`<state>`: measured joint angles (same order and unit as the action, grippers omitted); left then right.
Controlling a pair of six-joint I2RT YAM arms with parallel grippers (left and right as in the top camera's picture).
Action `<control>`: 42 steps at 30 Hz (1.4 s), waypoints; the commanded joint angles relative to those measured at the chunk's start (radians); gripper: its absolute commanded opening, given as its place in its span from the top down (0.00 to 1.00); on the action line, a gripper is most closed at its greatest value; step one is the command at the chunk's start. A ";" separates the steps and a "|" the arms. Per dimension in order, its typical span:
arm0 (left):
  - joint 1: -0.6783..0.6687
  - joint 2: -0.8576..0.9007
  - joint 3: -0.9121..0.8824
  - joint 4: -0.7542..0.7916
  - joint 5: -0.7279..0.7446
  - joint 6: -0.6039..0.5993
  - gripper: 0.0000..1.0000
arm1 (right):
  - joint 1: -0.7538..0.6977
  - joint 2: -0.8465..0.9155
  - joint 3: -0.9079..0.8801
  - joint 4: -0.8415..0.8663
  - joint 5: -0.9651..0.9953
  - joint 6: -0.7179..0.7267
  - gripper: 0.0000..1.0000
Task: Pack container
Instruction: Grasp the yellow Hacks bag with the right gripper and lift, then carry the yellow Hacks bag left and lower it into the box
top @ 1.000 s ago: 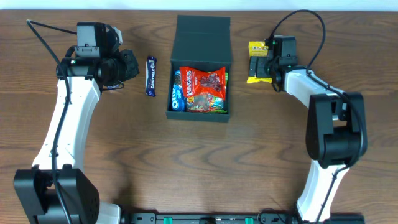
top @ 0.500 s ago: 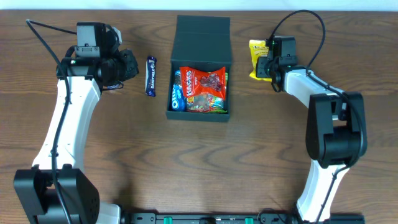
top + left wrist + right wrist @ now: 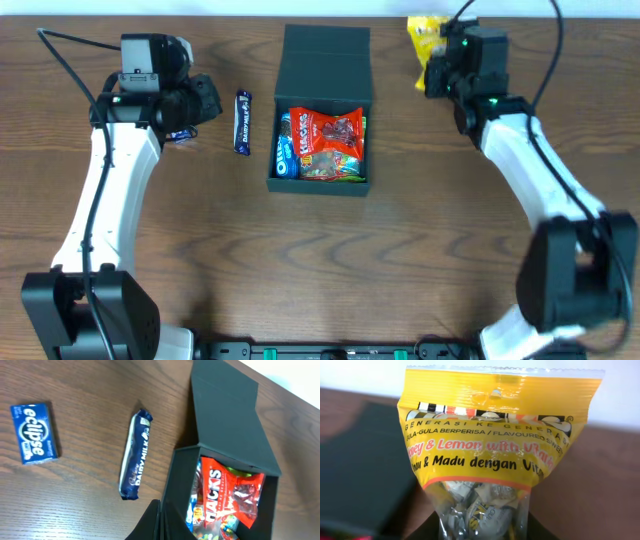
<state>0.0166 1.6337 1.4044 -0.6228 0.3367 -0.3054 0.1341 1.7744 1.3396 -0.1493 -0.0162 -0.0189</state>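
The container (image 3: 318, 186), a dark teal box, stands mid-table with its flap lid (image 3: 327, 55) folded back. It holds a red snack packet (image 3: 326, 132) and a blue Oreo pack (image 3: 284, 150). My right gripper (image 3: 440, 68) is at the back right, off the table, shut on the bottom of a yellow candy bag (image 3: 424, 36). In the right wrist view the candy bag (image 3: 495, 435) fills the frame between the fingers, and the right gripper (image 3: 482, 529) clamps its clear lower part. My left gripper (image 3: 205, 100) hovers left of the box, shut and empty; the left gripper (image 3: 161, 522) shows its tips pressed together.
A Dairy Milk bar (image 3: 242, 122) lies just left of the box, and the bar (image 3: 135, 455) also shows in the left wrist view. Left of it lies a blue Eclipse mint box (image 3: 34, 433). Bare wooden tabletop (image 3: 320, 270) stretches in front.
My right gripper closed on the yellow candy bag and lifted it off the table, up and toward the back edge. The left arm has hardly moved.
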 commanded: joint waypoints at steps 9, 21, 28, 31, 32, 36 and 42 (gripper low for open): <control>0.121 -0.030 0.014 0.006 -0.003 0.021 0.94 | 0.198 -0.137 0.005 -0.205 -0.340 -0.338 0.61; 0.141 -0.034 0.014 0.006 0.004 0.022 0.94 | 0.221 -0.040 0.005 -0.291 -0.608 -0.424 0.35; 0.141 -0.034 0.014 0.007 0.003 0.023 0.92 | 0.232 -0.040 0.005 -0.379 -0.592 -0.484 0.33; 0.141 -0.034 0.014 0.010 0.003 0.041 0.92 | 0.270 -0.040 0.005 -0.464 -0.498 -0.555 0.28; 0.141 -0.034 0.014 0.010 0.003 0.041 0.92 | 0.285 -0.040 0.005 -0.482 -0.456 -0.575 0.27; 0.141 -0.034 0.014 0.014 0.003 0.040 0.92 | 0.340 -0.040 0.005 -0.518 -0.300 -0.618 0.21; 0.141 -0.034 0.014 0.015 0.003 0.040 0.91 | 0.367 -0.023 0.005 -0.552 -0.162 -0.637 0.34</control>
<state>0.1543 1.6230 1.4044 -0.6090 0.3370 -0.2836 0.4934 1.7370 1.3399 -0.6968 -0.2901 -0.6262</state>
